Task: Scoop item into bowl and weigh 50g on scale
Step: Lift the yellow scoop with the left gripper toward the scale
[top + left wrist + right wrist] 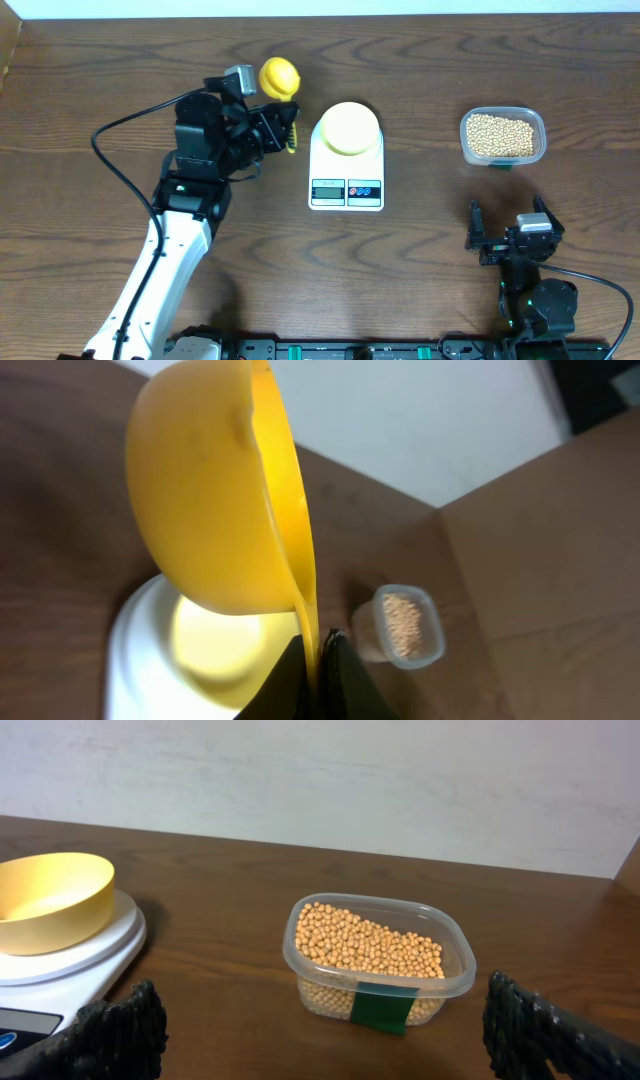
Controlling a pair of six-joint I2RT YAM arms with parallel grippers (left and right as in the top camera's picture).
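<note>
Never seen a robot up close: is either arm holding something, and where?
The left gripper pinches the yellow scoop by its handle; the right gripper holds nothing.

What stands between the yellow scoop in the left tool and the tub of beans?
The white scale, carrying the pale yellow bowl, stands between the scoop and the clear tub of beans; the overhead view shows this.
</note>
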